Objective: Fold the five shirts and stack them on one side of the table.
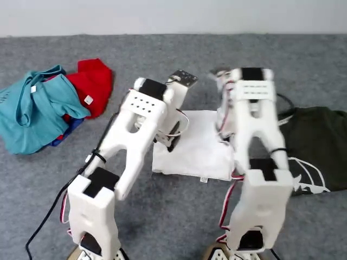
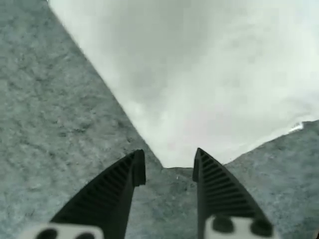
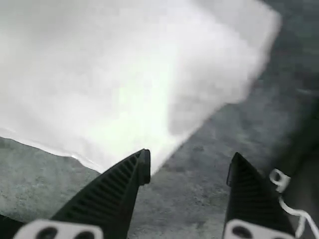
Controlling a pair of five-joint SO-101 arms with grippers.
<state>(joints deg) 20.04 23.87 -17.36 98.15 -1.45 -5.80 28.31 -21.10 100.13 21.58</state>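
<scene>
White shirt (image 1: 198, 146) lies flat on the bench (image 1: 179, 216), between both arms. Left hand (image 2: 167, 159), spread and empty, hangs with a shirt corner just ahead of its tips. Right hand (image 3: 192, 164), also spread and empty, sits mostly over bare table beside the shirt's edge. Left looks nearer to a corner. The arms hide the shirt's side edges in the high view, so its long axis is unclear.

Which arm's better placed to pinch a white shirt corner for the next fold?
Left, probably. The left gripper is open with a corner of the white shirt right at its gap. The right gripper, also open, sits mostly over bare table beside the shirt's edge.
</scene>
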